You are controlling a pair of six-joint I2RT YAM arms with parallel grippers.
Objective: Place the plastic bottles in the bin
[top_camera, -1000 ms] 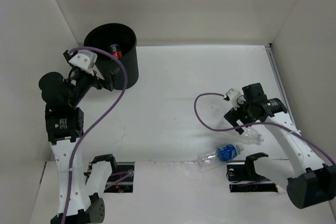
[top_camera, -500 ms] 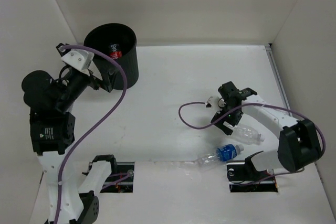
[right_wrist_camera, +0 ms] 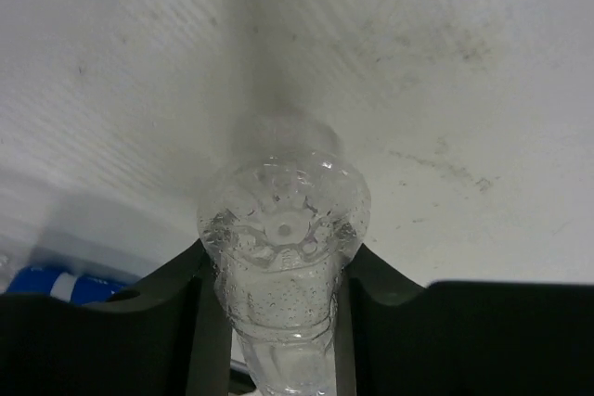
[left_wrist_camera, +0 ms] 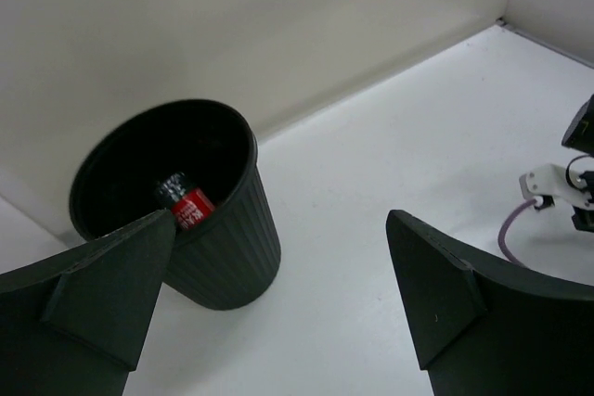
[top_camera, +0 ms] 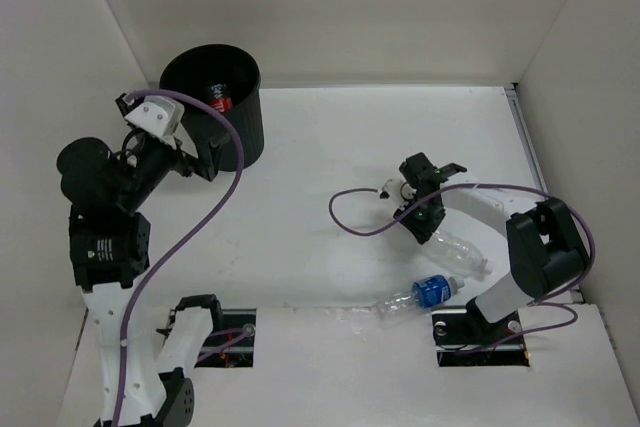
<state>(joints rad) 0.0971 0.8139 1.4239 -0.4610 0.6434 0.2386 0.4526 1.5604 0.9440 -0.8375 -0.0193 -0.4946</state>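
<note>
Right hand (top_camera: 427, 221) is clenched on the clear bottle (right_wrist_camera: 283, 229), which lies on the bench (top_camera: 330, 147) at right, its base poking out between the fingers. The blue-label bottle (top_camera: 420, 294) lies just beside it, nearer the arm bases. Left hand (left_wrist_camera: 281, 220) hovers wide open beside the bin (top_camera: 247, 125), far left; the red-label bottle (left_wrist_camera: 188, 208) sits inside.

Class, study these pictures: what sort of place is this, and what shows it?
Probably a robot test cell: plain white walls box in a white table, a left arm and right arm are mounted at its near edge, and it holds a bin and bottles.
</note>
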